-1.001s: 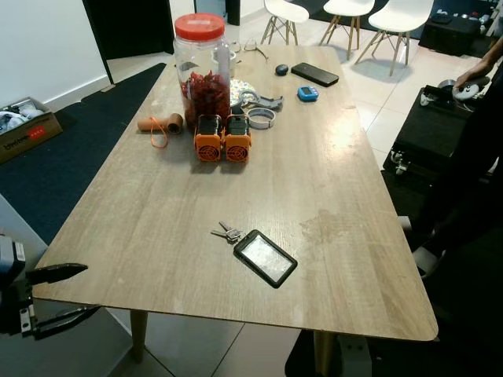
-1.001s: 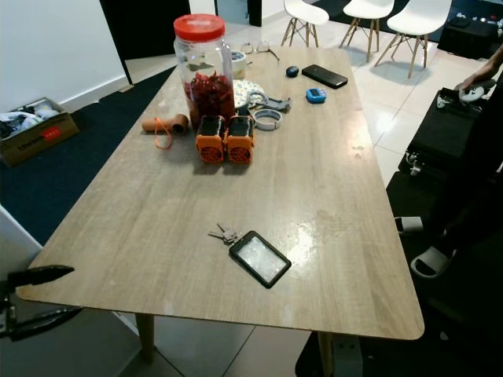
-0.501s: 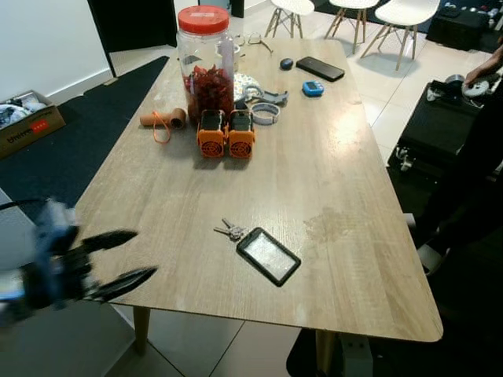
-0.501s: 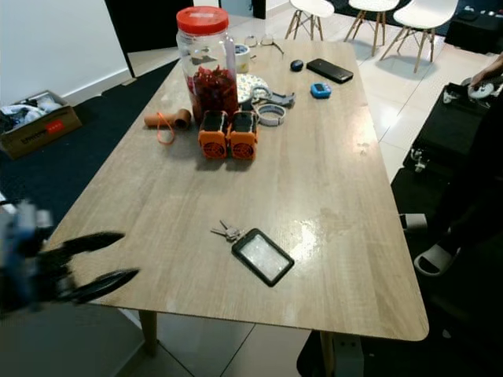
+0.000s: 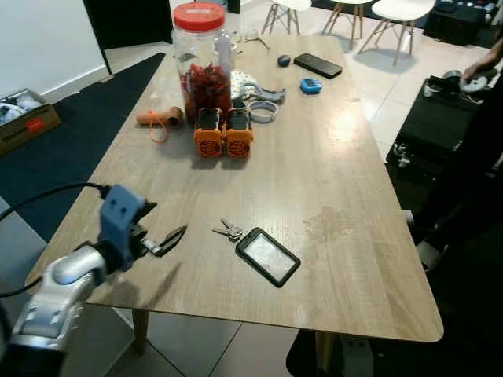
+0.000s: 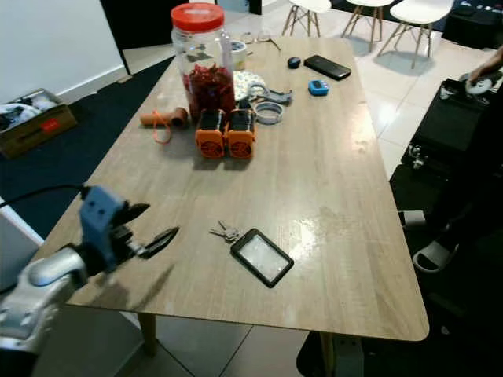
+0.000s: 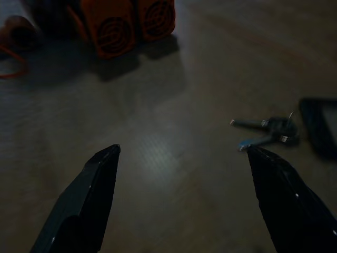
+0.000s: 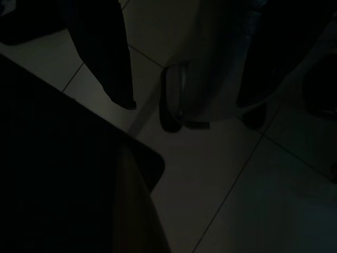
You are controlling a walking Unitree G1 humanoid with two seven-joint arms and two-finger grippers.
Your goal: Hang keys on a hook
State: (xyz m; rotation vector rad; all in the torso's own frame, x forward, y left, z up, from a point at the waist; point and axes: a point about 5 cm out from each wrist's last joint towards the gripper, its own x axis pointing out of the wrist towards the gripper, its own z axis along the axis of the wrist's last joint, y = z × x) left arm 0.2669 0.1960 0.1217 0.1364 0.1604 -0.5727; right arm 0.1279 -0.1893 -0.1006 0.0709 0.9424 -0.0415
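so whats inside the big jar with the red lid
The tall clear plastic jar with the red screw lid holds a heap of dark red pieces, filling its lower half; the upper half looks empty. What the pieces are cannot be told. The two orange blocks in front cover its base.

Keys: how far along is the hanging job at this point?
Early. Nothing looks done: the keys lie flat on the table beside a black card holder, ungrasped. In hand: the left gripper is over the table with fingers open, pointing at the keys but short of them. The right gripper hangs idle. Left: grasp, lift, and hang them on a hook.
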